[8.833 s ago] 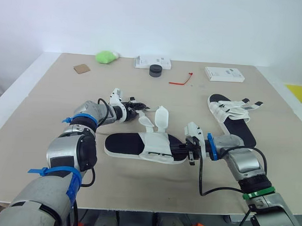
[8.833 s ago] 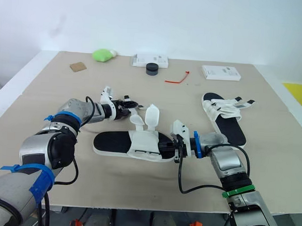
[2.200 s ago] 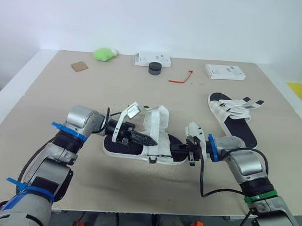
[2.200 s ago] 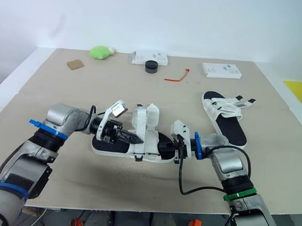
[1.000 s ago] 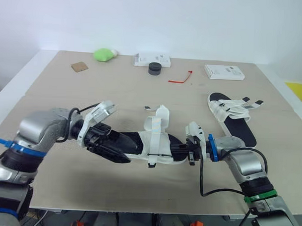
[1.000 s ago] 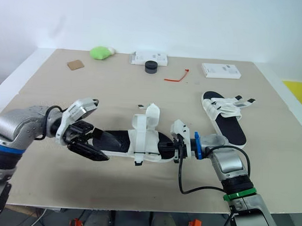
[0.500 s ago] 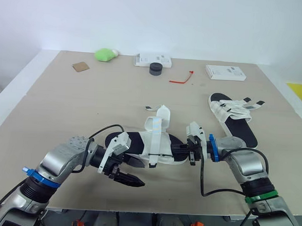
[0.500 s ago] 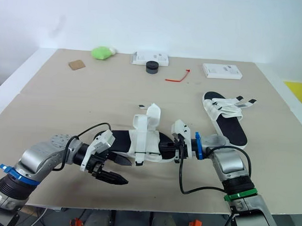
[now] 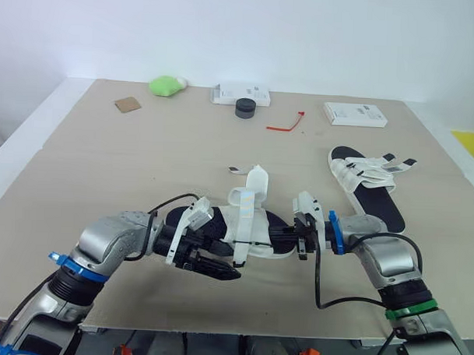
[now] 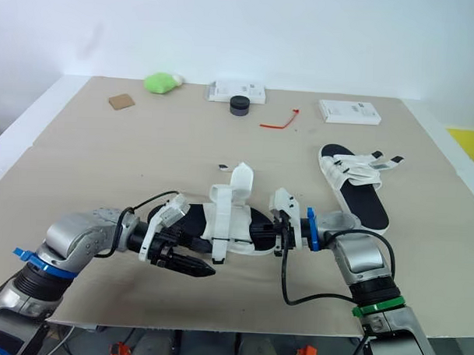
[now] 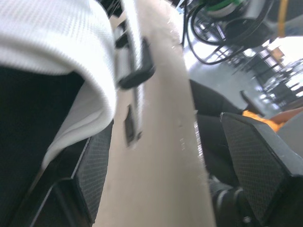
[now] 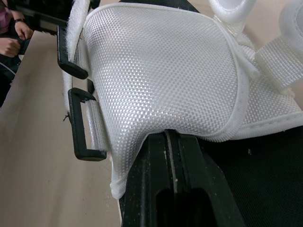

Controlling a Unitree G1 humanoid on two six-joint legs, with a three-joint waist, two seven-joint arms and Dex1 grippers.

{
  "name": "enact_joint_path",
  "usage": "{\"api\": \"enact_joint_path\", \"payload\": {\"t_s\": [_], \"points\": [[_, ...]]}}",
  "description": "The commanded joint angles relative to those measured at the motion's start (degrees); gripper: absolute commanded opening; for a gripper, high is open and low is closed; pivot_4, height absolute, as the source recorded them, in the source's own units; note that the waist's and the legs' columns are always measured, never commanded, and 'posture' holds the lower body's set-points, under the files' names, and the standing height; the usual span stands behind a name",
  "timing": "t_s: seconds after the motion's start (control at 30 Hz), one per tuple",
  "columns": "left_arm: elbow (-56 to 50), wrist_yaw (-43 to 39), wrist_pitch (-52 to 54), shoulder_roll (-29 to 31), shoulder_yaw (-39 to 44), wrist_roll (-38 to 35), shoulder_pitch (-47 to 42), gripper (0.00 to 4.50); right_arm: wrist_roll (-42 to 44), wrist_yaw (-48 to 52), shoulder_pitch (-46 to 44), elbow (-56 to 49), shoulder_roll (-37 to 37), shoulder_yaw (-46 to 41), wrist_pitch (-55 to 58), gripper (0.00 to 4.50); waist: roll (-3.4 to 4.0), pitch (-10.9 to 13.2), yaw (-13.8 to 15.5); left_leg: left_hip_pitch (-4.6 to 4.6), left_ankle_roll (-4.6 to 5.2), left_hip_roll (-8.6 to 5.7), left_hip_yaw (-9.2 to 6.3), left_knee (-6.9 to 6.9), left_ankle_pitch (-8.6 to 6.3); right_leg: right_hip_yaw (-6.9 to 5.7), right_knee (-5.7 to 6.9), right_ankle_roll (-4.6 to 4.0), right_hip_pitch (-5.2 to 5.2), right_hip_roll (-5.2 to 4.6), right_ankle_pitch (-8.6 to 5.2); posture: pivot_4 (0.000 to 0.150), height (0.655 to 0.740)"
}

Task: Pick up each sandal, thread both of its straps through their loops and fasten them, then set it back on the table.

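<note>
Seen from the head camera, the near sandal (image 9: 249, 226) is lying flat on the table (image 9: 105, 157) in the same spot as half a second ago. One strap is lying across the upper to the near edge, and the other is still standing up. The left gripper (image 9: 226, 264) is closing in. It was hovering over bare table in front of the sandal and is now sitting against the sandal's near edge, by the white upper. The right gripper (image 9: 291, 240) is still clamping the sandal's end. The second sandal (image 9: 367, 186) is resting well apart on the right side, unmoved.

In the left wrist view, the left gripper's fingers (image 11: 94, 168) are standing wide apart, holding nothing. The white upper and black loops (image 11: 136, 75) are lying beside one finger, with bare table running between the two.

In the right wrist view, the right gripper's fingers (image 12: 170, 189) are pressing together on the black sole, right under the mesh upper.
</note>
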Motion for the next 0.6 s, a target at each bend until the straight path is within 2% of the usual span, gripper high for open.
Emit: {"api": "enact_joint_path", "payload": {"t_s": [0.03,0.13,0.2,0.27,0.47,0.6], "points": [[-1.5,1.8,2.7,-1.1,1.9,-2.9,-1.3,3.75,-2.0,-1.0,1.4,2.5,-0.9,1.2,1.4,0.00,0.00,0.0,0.0,0.00,0.00,0.00,0.00,0.00,0.00,0.00,0.00,0.00,0.01,0.00,0.00,0.150,0.7400],[-0.9,3.4,4.8,-2.1,2.1,-3.9,-1.9,3.75,-2.1,-1.0,1.4,2.5,-1.0,1.2,1.4,0.00,0.00,0.0,0.0,0.00,0.00,0.00,0.00,0.01,0.00,0.01,0.00,0.01,0.01,0.00,0.01,0.150,0.7400],[-0.5,4.5,6.6,-2.7,2.4,-4.8,-2.4,3.37,-2.1,-1.0,1.3,2.6,-1.0,1.2,1.4,0.00,0.00,0.0,0.0,0.00,0.00,0.00,-0.01,0.01,0.00,0.01,0.00,0.02,0.02,0.02,0.01,0.150,0.7400],[-0.3,5.3,8.2,-3.1,2.6,-5.7,-3.1,2.71,-2.1,-1.0,1.2,2.7,-1.1,1.2,1.4,0.00,0.00,0.0,0.0,0.00,0.00,0.00,-0.02,0.01,0.00,0.01,0.00,0.02,0.02,0.03,0.01,0.150,0.7400],[-0.2,6.8,10.4,-3.6,3.3,-6.8,-4.1,0.06,-2.1,-1.0,1.1,2.9,-1.0,1.2,1.2,0.00,0.00,0.0,0.0,0.00,0.00,0.00,-0.02,0.01,0.00,0.03,0.00,0.02,0.04,0.05,0.01,0.150,0.7400],[-0.8,6.1,11.0,-2.4,3.6,-7.5,-4.0,0.06,-2.0,-1.0,1.0,2.9,-0.9,1.2,1.1,0.00,0.00,0.0,0.0,-0.03,0.00,0.00,-0.02,0.01,0.00,0.04,0.00,0.02,0.06,0.06,0.02,0.150,0.7400]]}}
